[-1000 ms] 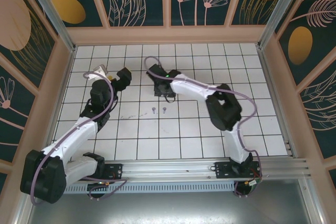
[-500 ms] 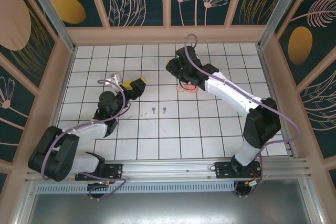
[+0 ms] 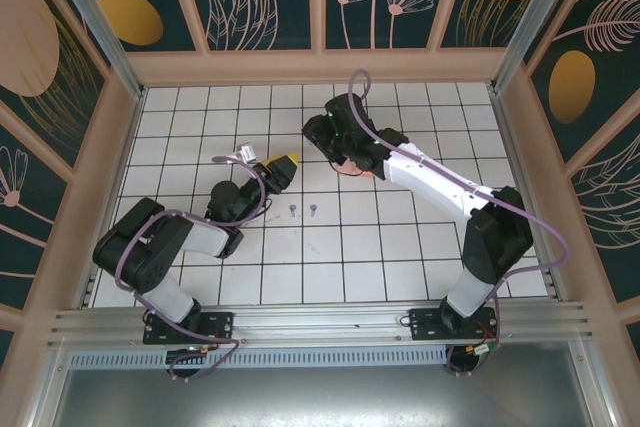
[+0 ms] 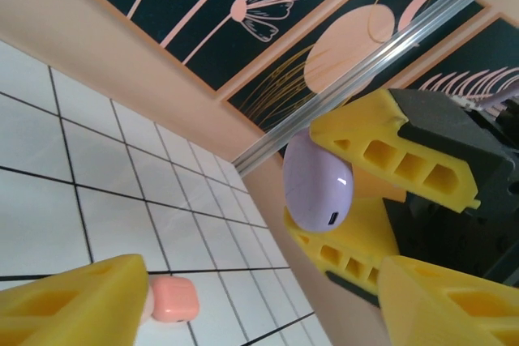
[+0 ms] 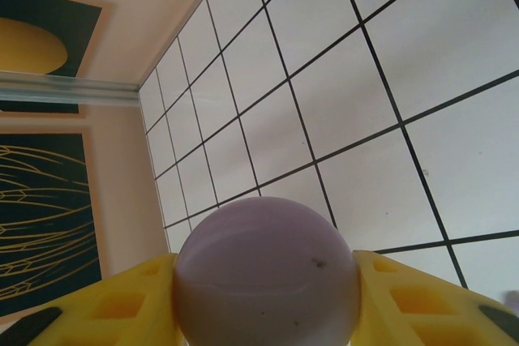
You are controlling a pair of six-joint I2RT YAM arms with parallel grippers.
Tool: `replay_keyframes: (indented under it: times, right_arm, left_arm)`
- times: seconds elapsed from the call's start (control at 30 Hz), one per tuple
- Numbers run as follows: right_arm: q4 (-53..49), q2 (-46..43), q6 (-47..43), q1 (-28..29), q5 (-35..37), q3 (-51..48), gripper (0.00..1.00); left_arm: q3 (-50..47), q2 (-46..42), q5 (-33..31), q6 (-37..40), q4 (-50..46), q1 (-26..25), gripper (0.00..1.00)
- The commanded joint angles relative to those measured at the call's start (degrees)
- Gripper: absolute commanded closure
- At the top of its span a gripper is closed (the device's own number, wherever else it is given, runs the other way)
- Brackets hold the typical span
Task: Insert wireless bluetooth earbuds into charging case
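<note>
Lilac case (image 5: 266, 269) between right tool (image 5: 268, 304) fingers

Overhead: bright, even light on the white bench (image 3: 300, 267); shadows under the arms (image 3: 430, 172) faint, soft-edged. Left wrist view — small white glint on the lilac case (image 4: 318, 180), nearest yellow fingers (image 4: 73, 305) slightly soft.

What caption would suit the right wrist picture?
Right gripper clamps a lilac charging case over the white tiled table.
</note>
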Motion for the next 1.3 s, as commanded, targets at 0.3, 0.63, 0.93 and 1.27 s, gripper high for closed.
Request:
replay_keyframes:
  times: [0.3, 0.63, 0.93, 1.27]
  right_arm:
    - [1.4, 1.6, 0.8, 1.4, -0.5, 3.1, 0.67]
    - [1.1, 2.1, 0.3, 2.2, -0.7, 4.5, 0.67]
    - [1.2, 1.9, 0.2, 2.9, -0.8, 4.5, 0.67]
    - [1.3, 1.5, 0.1, 3.4, -1.1, 4.5, 0.67]
  left_arm:
    - [5.8, 4.1, 1.9, -2.0, 7.9, -1.6, 0.42]
    - [9.0, 7.4, 2.4, -2.3, 7.6, -2.0, 0.49]
    - [10.9, 8.2, 1.9, -1.9, 6.7, -2.1, 0.53]
    - [12.1, 8.9, 0.8, -1.4, 6.2, -2.1, 0.63]
